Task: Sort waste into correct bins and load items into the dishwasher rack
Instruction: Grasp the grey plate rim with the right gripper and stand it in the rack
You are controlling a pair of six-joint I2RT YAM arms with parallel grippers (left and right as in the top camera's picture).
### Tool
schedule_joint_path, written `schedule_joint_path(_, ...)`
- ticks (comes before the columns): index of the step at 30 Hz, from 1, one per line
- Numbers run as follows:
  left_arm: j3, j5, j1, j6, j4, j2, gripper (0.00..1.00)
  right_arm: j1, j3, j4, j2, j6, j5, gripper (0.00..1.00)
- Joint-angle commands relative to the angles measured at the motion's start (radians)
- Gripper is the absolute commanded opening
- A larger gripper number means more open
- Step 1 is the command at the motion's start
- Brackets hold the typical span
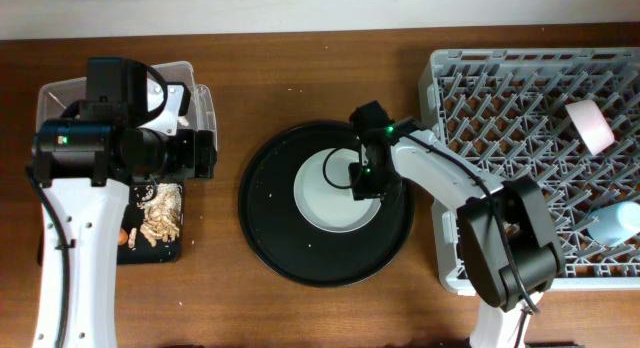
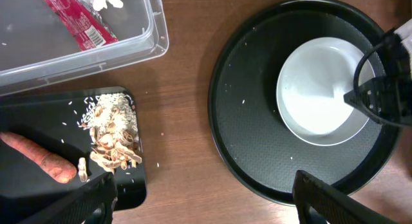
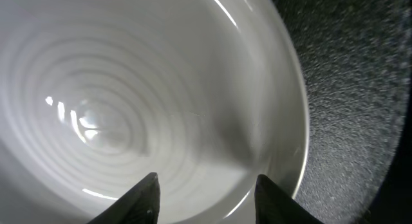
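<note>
Plate (image 3: 129,102) fills our right wrist view, sitting in round black tray (image 1: 265,203); our right gripper (image 3: 207,198) hovers over it, jaws apart, empty. Our left gripper (image 2: 206,201) spread wide above table (image 2: 180,121), near black board (image 2: 26,118) holding carrot (image 2: 38,158).

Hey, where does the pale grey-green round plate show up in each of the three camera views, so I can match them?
Overhead: the pale grey-green round plate lies at the centre of the frame, inside the large round black tray.
Left wrist: upper right, in that tray.
Right wrist: close up, filling most of the frame.
Shared landmark: the black tray, seen at the right edge in the right wrist view.
</note>
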Motion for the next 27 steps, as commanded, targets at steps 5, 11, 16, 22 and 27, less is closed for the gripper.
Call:
schedule_joint_path(5, 0.011, 0.010, 0.004, -0.010, 0.001, -0.015, 0.94, 0.000, 0.089, -0.034, -0.065, -0.010, 0.246, 0.48)
schedule_joint_path(11, 0.011, 0.010, 0.004, -0.010, 0.000, -0.015, 0.94, 0.000, -0.042, 0.037, -0.058, 0.013, 0.190, 0.48)
schedule_joint_path(16, 0.011, 0.010, 0.004, -0.010, -0.003, -0.015, 0.94, 0.001, -0.137, 0.098, -0.047, 0.040, 0.161, 0.33)
schedule_joint_path(22, 0.011, 0.010, 0.004, -0.010, -0.004, -0.015, 0.94, -0.003, -0.048, 0.077, -0.119, 0.034, 0.153, 0.04)
schedule_joint_path(27, 0.011, 0.010, 0.004, -0.010, -0.004, -0.015, 0.94, -0.118, 0.032, 0.010, -0.533, -0.122, 0.450, 0.04)
